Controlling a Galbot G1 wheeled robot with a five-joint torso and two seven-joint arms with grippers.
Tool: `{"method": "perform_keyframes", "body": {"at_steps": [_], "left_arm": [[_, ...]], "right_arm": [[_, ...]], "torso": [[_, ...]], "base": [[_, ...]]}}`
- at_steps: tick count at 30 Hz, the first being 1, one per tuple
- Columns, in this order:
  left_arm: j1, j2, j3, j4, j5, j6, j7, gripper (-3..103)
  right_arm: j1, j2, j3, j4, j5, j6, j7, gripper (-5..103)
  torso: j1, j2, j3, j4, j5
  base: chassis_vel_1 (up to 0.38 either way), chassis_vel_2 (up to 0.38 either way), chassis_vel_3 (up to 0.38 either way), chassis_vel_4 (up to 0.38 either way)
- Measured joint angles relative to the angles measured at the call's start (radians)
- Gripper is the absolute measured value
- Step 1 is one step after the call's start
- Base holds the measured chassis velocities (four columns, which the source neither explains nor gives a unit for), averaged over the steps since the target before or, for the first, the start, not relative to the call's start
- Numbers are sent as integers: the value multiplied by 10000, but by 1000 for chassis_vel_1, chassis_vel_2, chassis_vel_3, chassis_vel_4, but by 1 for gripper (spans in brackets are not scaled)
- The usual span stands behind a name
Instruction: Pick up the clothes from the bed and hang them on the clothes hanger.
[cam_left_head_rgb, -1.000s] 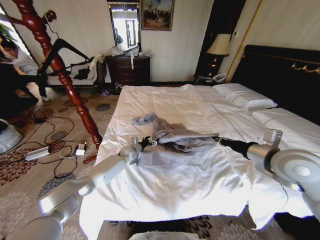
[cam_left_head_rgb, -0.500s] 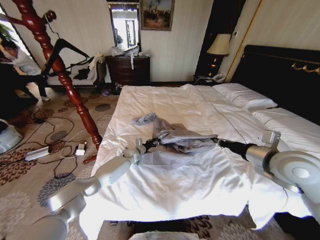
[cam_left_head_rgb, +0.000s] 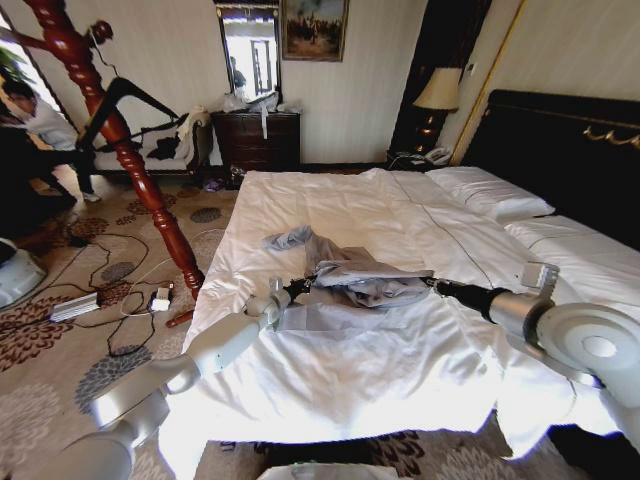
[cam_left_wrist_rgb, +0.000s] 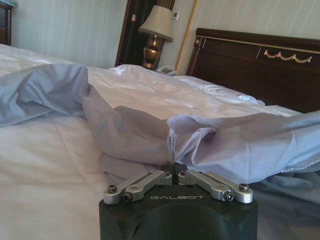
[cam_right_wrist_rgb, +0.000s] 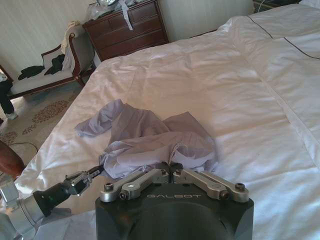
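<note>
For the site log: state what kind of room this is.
Most likely a hotel bedroom: a wide bed with a tall black headboard, a bedside lamp, and a wooden dresser under a mirror.

Colours on the bed

We see a grey-blue jacket (cam_left_head_rgb: 355, 275) on the white duvet (cam_left_head_rgb: 400, 370), black headboard (cam_left_head_rgb: 570, 150) trimmed gold.

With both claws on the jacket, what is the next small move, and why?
Probably a short joint lift. The left claw and right claw look shut on opposite edges of the jacket, which lies bunched on the bed. Raising both would free it from the duvet before carrying it to the hanger on the coat stand.
</note>
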Motion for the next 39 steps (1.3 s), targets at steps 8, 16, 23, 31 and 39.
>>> {"method": "perform_keyframes", "body": {"at_steps": [8, 16, 23, 31, 39], "left_arm": [[-158, 564, 11, -920, -125, 81, -302, 0], [-556, 1556, -256, -2948, -506, 218, -997, 0], [-1408, 2371, -512, -4379, -1212, 559, -1755, 0], [-3201, 3480, -911, -5568, -2723, 1035, -2900, 0], [-4184, 4722, -1680, -7036, -3869, 1529, -3714, 0]], "right_arm": [[-63, 2, 38, 74, -27, 0, 1, 0], [256, -239, 93, 17, 75, 0, -2, 0], [938, -676, -24, -147, 169, 28, -2, 0], [3172, -1771, -460, -813, 850, 235, 76, 0], [6249, -2514, -2330, -1412, 1423, 468, 194, 0]], "torso": [[0, 0, 0, 0, -1], [0, 0, 0, 0, -1], [0, 0, 0, 0, 0], [1, 0, 0, 0, -2], [2, 0, 1, 17, -5]], "base": [[0, 0, 0, 0], [0, 0, 0, 0], [0, 0, 0, 0], [0, 0, 0, 0], [0, 0, 0, 0]]}}
